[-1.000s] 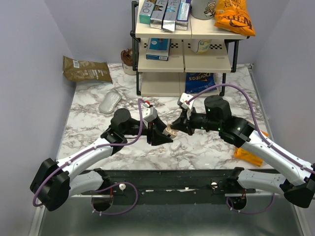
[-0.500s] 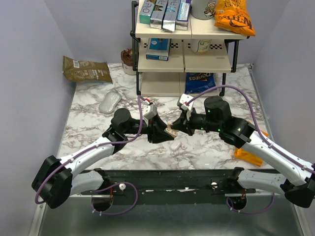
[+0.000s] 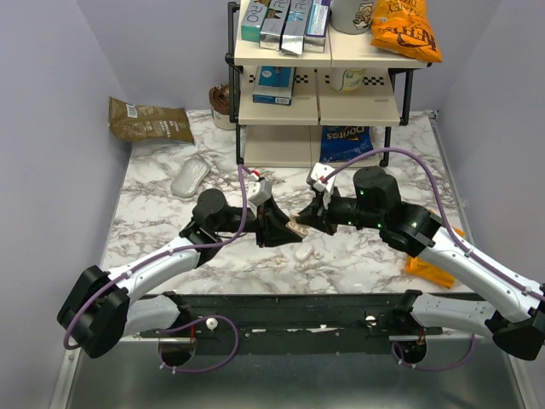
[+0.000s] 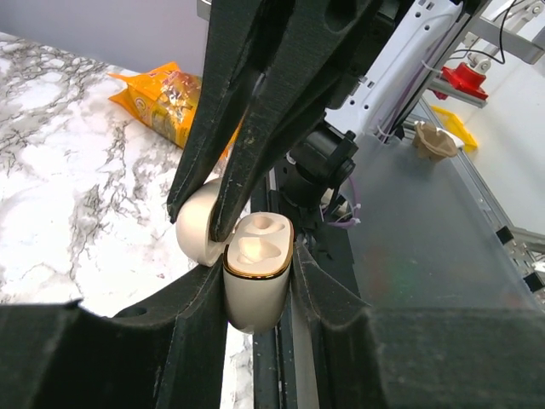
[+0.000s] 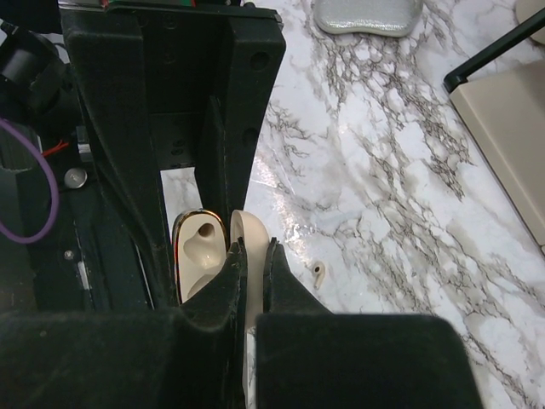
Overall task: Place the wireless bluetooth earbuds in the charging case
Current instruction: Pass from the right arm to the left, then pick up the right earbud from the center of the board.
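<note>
From above, holding the charging case (image 3: 295, 227) up between left gripper (image 3: 284, 230) and right gripper (image 3: 306, 223); from the left wrist, squeezing its bottom half to steady it; from the right wrist, pinching the lid (image 5: 246, 228) open for the earbud (image 5: 318, 271) down on the table (image 5: 383, 170).

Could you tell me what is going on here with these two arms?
The two arms meet over the middle of the marble table. The left gripper is shut on the body of the charging case, and the right gripper pinches its lid, which is swung to one side, so the case stands open. Both wells in it are empty. One earbud lies loose on the table close by, so nothing has been inserted yet.
</note>
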